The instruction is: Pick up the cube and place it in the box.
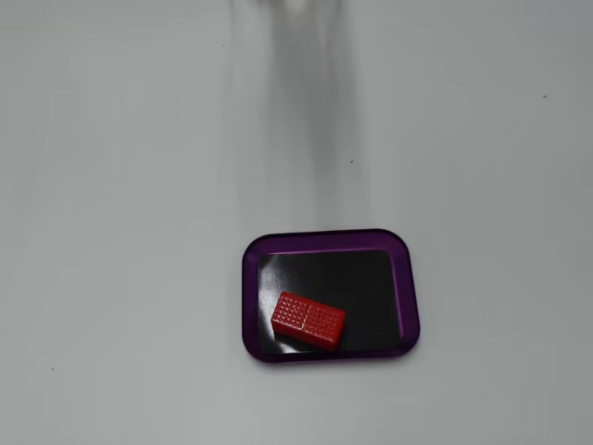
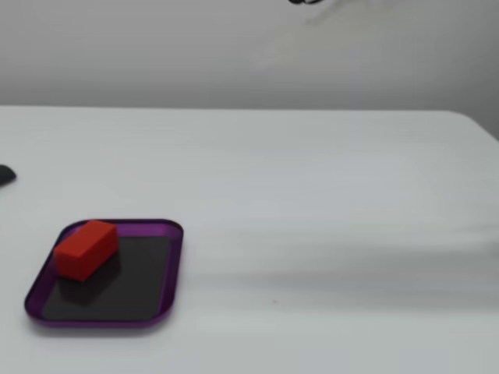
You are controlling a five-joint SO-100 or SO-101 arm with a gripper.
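— Looking down from above in a fixed view, what lies on the tabletop (image 1: 111, 222)?

— A purple-rimmed tray, the box (image 1: 413, 297), sits right of centre toward the near edge. Its base is flat and black. The red cube (image 1: 309, 321) lies inside it, resting on the black base in the near left part, its long side running slightly askew to the tray's rim. The bumpy grid on its top face shows clearly. It seems just short of the near rim; whether it touches I cannot tell.

— Anything else there?

— A soft grey shadow streaks down from the far edge toward the tray. At the very top a blurred pale shape barely enters the picture; I cannot tell what it is.

— And in the other fixed view, from the side?

— The box (image 2: 168, 269) now appears at the near left of the white tabletop (image 2: 327, 234). The cube (image 2: 86, 248) sits in the tray's far left corner as seen from here, close to the rim. A small dark object (image 2: 5, 175) pokes in at the left edge, too cropped to name. A plain wall (image 2: 156, 54) stands behind.

— And the jaws?

— Neither picture shows them, so whether they are spread or pressed together cannot be told.
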